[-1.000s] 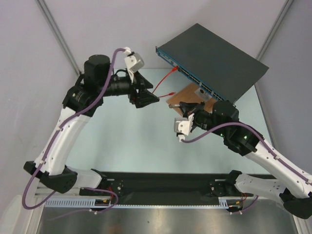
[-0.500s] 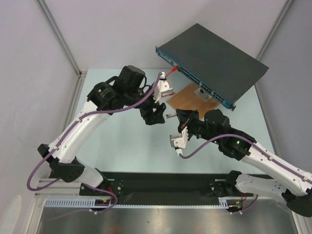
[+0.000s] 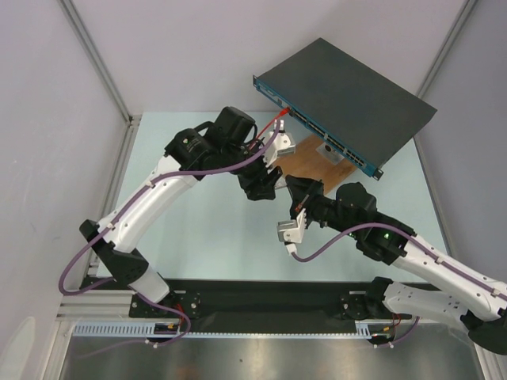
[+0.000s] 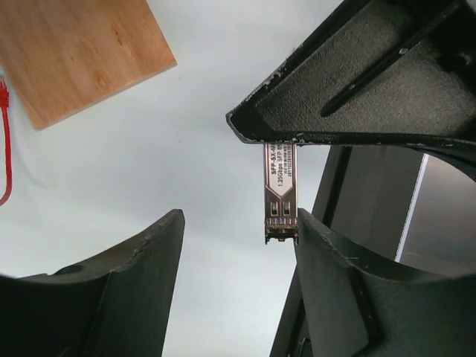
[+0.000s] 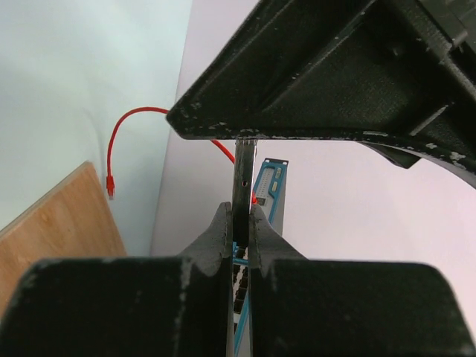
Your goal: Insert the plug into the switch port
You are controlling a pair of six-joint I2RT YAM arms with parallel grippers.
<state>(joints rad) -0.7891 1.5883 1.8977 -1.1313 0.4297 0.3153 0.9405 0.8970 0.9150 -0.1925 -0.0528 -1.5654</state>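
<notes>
The red cable's free plug (image 5: pixel 110 186) lies on the table beside the wooden board (image 5: pixel 59 230); it also shows at the left wrist view's edge as the plug (image 4: pixel 3 91). The switch ports (image 3: pixel 326 137) line the teal front of the dark switch (image 3: pixel 356 87). My right gripper (image 5: pixel 243 212) is shut on a small grey metal piece (image 5: pixel 244 175), not on the plug. My left gripper (image 4: pixel 238 223) is open, its jaws astride the far end of that metal piece (image 4: pixel 280 190), which lies close to the right-hand finger (image 4: pixel 327 253). From above, the left gripper (image 3: pixel 264 188) meets the right gripper (image 3: pixel 291 190) mid-table.
The wooden board (image 3: pixel 313 158) lies in front of the switch, just behind both grippers. The red cable (image 3: pixel 279 117) runs from the switch's left end down behind the left arm. Grey walls close in the back and both sides.
My left arm has come down and a little right from the cable area to the right gripper, its jaws narrowing a little around the metal piece. The right gripper shifted slightly and stays shut.
</notes>
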